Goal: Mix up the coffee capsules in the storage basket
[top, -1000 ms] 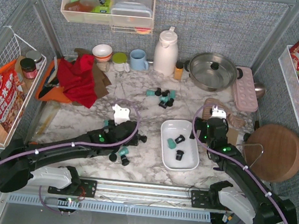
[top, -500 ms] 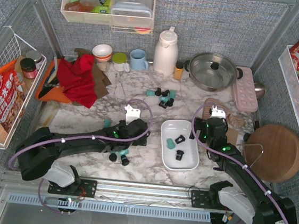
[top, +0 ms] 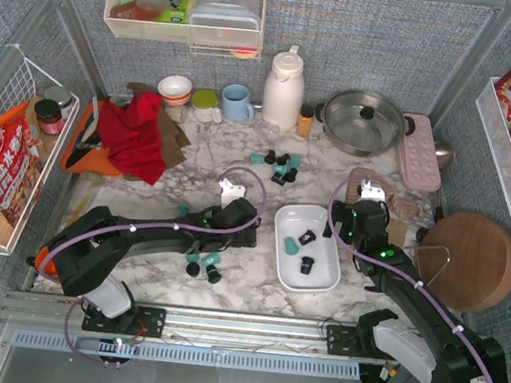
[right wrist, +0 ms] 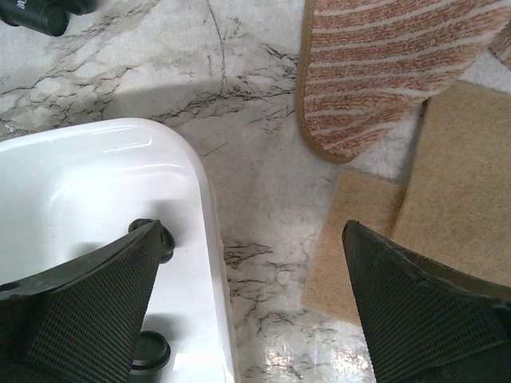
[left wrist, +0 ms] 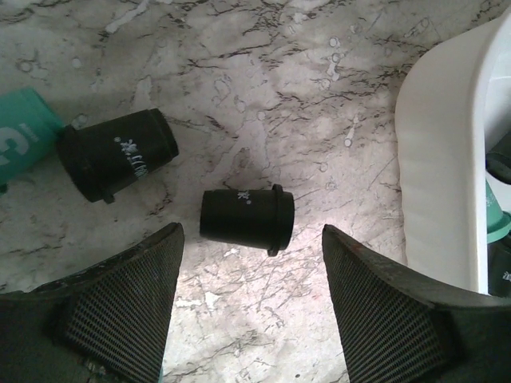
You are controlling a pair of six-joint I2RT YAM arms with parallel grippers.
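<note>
- The left gripper (left wrist: 249, 267) is held low over the marble tabletop (left wrist: 263, 72) with its jaws apart and nothing clamped.
- A black capsule (left wrist: 243, 217) lies on its side just ahead of the gap between the fingers, and is not seen to be touched.
- Left of it in the left wrist view, a second black capsule (left wrist: 120, 155) lies just beside a teal capsule (left wrist: 24, 136) at the frame's left edge.
- The storage basket (top: 315, 280) is placed right of centre in the top view, between the two grippers; one teal and two black capsules are seen inside.
- The right gripper (right wrist: 255, 263) is spread wide and empty, straddling the basket's right rim.
- A loose capsule cluster (top: 277, 164) lies above the basket in the top view.
- A striped mat (right wrist: 383, 72) and tan pads (right wrist: 463, 183) are seen at the right of the right wrist view.
</note>
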